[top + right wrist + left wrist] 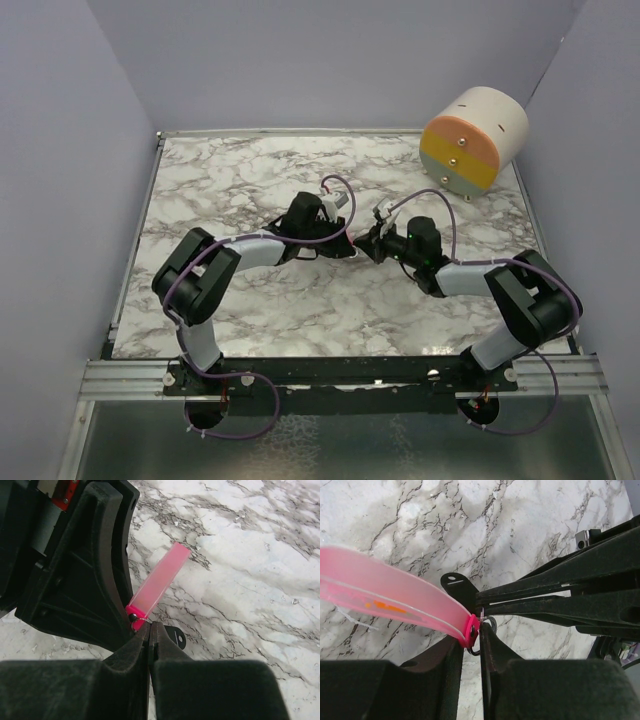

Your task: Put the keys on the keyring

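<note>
Where the two arms meet over mid-counter (250, 320), the left claw (471, 647) pinches the keyring (395, 597) at its ring end. The strip's long axis runs away from the right claw (479, 600), ring toward it. Right claw pressed together on the key (456, 582), apparently by the shaft; black head points left, just beside the ring.

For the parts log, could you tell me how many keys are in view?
1: the black key, held by the right gripper beside the pink keyring; others may be hidden.
</note>
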Motion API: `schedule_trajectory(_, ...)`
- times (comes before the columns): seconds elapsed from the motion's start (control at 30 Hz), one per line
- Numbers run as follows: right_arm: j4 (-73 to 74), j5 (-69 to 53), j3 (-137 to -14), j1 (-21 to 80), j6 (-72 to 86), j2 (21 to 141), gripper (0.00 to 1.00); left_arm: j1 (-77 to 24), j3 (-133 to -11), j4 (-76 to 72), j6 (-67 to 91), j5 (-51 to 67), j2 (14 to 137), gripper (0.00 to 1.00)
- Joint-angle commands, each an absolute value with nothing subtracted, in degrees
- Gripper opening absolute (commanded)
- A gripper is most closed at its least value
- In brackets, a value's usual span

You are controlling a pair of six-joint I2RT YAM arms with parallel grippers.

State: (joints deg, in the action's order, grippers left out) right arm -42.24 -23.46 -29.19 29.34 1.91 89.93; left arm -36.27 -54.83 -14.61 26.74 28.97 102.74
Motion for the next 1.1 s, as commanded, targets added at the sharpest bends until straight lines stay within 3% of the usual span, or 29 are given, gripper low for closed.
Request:
schedule_trajectory(0.0,-50.0,-25.6,-30.4,30.3,2.6,90.2,0.01,-36.3,-54.0,-16.3,27.2,30.8,103.2,0.24)
schedule_trajectory(0.33,-50.0,-22.0,-29.5,30.3,2.0,88.8,0.01,-35.7,-53.0,-15.4,27.2,29.6,101.1,0.38)
schedule_trajectory(1.07,-48.0,-16.1,-28.4,30.3,2.4,85.4,0.01,-33.5,-47.8,-9.5,27.6,15.4,85.6,0.4)
